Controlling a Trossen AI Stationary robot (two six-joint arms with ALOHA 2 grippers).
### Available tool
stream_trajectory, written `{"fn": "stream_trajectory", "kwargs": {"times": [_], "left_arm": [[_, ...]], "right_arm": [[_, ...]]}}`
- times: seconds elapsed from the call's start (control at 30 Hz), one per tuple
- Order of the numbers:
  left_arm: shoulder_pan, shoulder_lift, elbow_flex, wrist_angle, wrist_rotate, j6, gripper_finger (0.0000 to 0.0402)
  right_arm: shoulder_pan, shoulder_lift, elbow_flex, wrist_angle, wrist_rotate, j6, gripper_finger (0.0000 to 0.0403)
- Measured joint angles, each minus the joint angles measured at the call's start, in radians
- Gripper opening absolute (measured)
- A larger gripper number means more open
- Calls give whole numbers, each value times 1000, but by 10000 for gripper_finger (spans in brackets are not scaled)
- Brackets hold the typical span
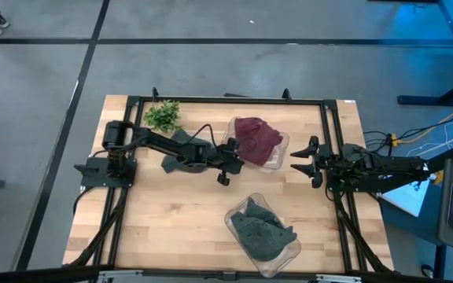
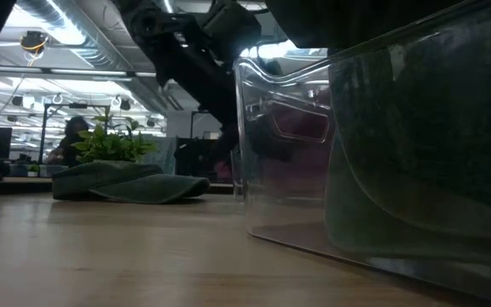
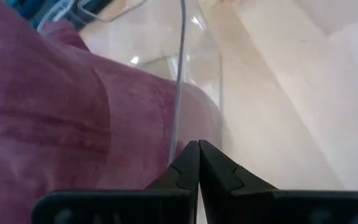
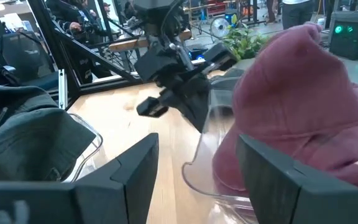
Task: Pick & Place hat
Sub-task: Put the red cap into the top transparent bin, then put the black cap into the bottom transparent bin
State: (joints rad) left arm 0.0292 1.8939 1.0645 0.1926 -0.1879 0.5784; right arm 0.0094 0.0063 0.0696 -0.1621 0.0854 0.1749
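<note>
A soft maroon hat (image 1: 256, 138) slumps, creased, in its clear tub (image 1: 278, 157); left claw (image 1: 228, 162) together, right claw (image 1: 303, 161) apart.

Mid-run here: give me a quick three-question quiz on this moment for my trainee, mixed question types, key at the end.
1. True or false: the maroon hat lies in a clear container.
2. Which gripper is shut? A) left gripper B) right gripper
3. Fill in: the second clear container, at the table's near edge, holds a ___ hat.

Key: 1 true. 2 A; its fingers are pressed together at the container's rim, while the right gripper is open and faces the maroon hat. 3 grey.
</note>
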Motion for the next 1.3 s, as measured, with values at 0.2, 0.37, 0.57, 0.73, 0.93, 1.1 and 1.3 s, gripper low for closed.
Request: {"fn": "stream_trajectory", "kwargs": {"times": [0.2, 0.37, 0.57, 0.73, 0.93, 1.1, 1.3], "left_arm": [[30, 45, 29, 85, -35, 70, 1], [71, 44, 34, 127, -27, 71, 2], [132, 43, 34, 159, -30, 71, 2], [177, 43, 34, 209, -34, 71, 1], [190, -2, 34, 221, -53, 69, 1], [177, -105, 34, 162, -19, 37, 2], [163, -253, 34, -38, 10, -1, 2]], "right_arm": [[0, 0, 0, 0, 0, 0, 213], [0, 0, 0, 0, 0, 0, 213], [0, 0, 0, 0, 0, 0, 213], [0, 0, 0, 0, 0, 0, 213], [0, 0, 0, 0, 0, 0, 213], [0, 0, 0, 0, 0, 0, 213], [0, 0, 0, 0, 0, 0, 213]]}}
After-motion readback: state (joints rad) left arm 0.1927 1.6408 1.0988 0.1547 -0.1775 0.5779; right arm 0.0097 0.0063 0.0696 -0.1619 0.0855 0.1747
